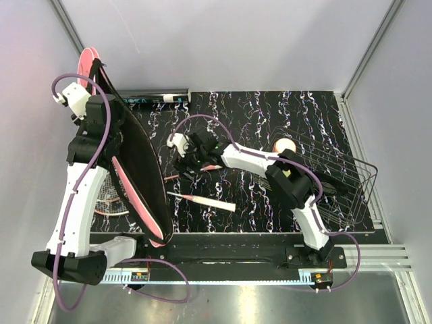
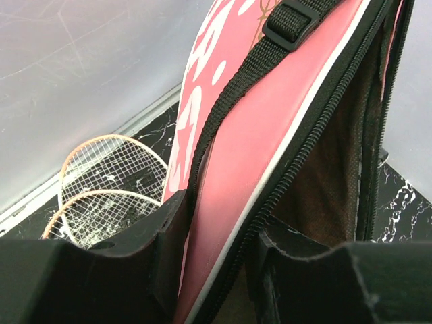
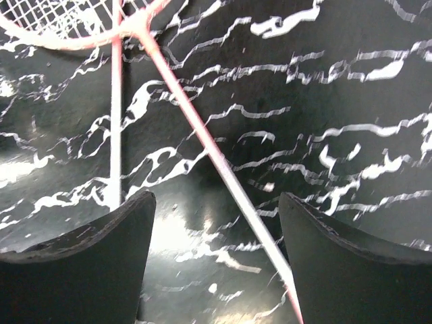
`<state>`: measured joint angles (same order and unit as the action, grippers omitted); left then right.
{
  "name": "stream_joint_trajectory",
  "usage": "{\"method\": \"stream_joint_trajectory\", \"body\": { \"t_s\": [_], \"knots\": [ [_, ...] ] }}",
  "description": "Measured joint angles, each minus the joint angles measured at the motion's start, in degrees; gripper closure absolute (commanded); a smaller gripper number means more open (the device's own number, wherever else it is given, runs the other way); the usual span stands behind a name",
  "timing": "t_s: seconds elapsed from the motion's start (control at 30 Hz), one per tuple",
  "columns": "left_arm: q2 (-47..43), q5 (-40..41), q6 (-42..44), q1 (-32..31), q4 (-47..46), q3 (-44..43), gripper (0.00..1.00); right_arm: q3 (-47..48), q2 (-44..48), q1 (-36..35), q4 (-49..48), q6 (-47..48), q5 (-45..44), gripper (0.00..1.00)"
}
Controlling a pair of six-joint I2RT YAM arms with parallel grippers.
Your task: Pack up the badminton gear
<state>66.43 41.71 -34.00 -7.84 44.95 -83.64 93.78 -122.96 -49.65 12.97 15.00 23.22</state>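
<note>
My left gripper (image 1: 113,131) (image 2: 216,263) is shut on the zip edge of the pink and black racquet cover (image 1: 142,169) (image 2: 270,121) and holds it up on edge, its mouth gaping. Two racquets lie on the table with their heads (image 1: 108,199) (image 2: 108,179) partly under the cover. One white handle (image 1: 212,203) points right. My right gripper (image 1: 181,162) (image 3: 214,199) hangs open just above the table. A pink racquet shaft (image 3: 216,155) runs diagonally between its fingers, close to the right one. A second shaft (image 3: 115,121) lies to the left. A long black tube (image 1: 152,100) lies at the back.
A black wire basket (image 1: 341,185) lies at the right side of the marbled black table (image 1: 270,115). A cup with a peach lid (image 1: 285,145) stands at the basket's far-left corner, behind my right arm. White walls close in the back and sides.
</note>
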Motion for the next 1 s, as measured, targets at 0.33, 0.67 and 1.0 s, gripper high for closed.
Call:
{"method": "stream_joint_trajectory", "body": {
  "t_s": [0.33, 0.67, 1.0],
  "knots": [
    [-1.6, 1.7, -0.2, 0.1, -1.6, 1.9, 1.00, 11.3, -8.8, -0.9, 4.3, 13.8, -1.4, 0.26],
    [-1.6, 1.7, -0.6, 0.9, -1.8, 2.5, 1.00, 13.9, -13.1, -4.1, 6.2, 21.1, -4.6, 0.50],
    [-0.6, 1.7, -1.9, 1.9, -1.7, 2.7, 1.00, 12.9, -13.4, -5.0, 2.4, 32.8, -10.9, 1.00]
  ]
}}
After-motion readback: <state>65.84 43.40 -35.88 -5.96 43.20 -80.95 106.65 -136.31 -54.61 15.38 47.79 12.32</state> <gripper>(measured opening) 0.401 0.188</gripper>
